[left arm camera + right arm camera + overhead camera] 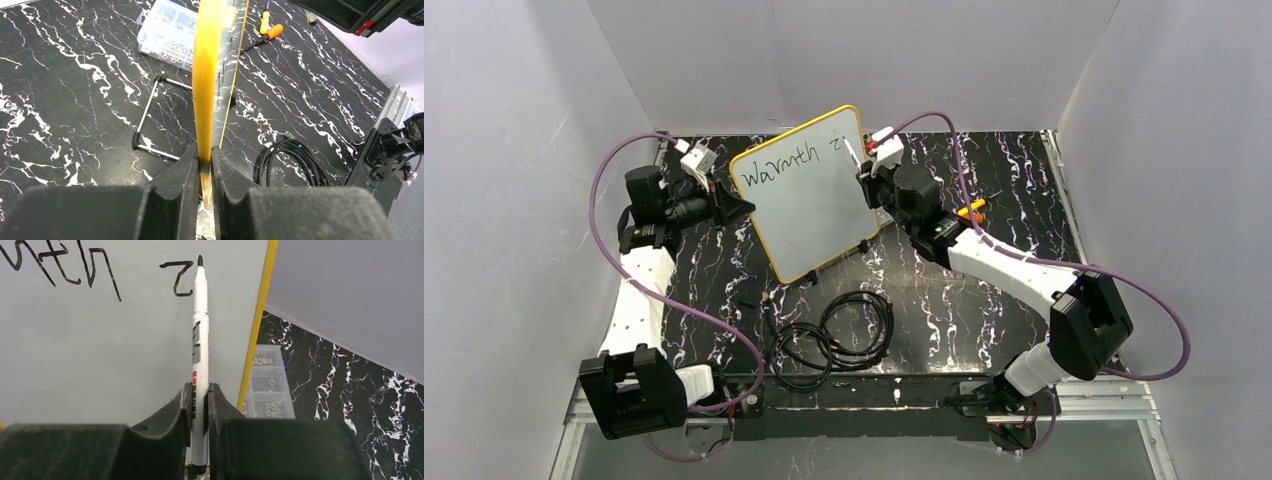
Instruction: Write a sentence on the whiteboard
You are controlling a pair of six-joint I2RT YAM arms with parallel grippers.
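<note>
The whiteboard (812,190), white with a thin yellow frame, stands tilted up off the table in the top view. My left gripper (736,207) is shut on its left edge; in the left wrist view the yellow frame (206,90) runs edge-on between the black fingers (182,175). The sentence (776,167) reads "Warmth" in black, with a fresh partial stroke (179,276) to its right. My right gripper (200,395) is shut on a white marker (200,340), whose black tip (200,261) sits at the board's upper right, beside that stroke.
Coiled black cables (834,335) lie on the marble table in front of the board. A clear compartment box (267,385) of small parts sits behind the board's right edge. An orange-handled screwdriver (267,34) lies near it. A thin wire stand (150,115) rests under the board.
</note>
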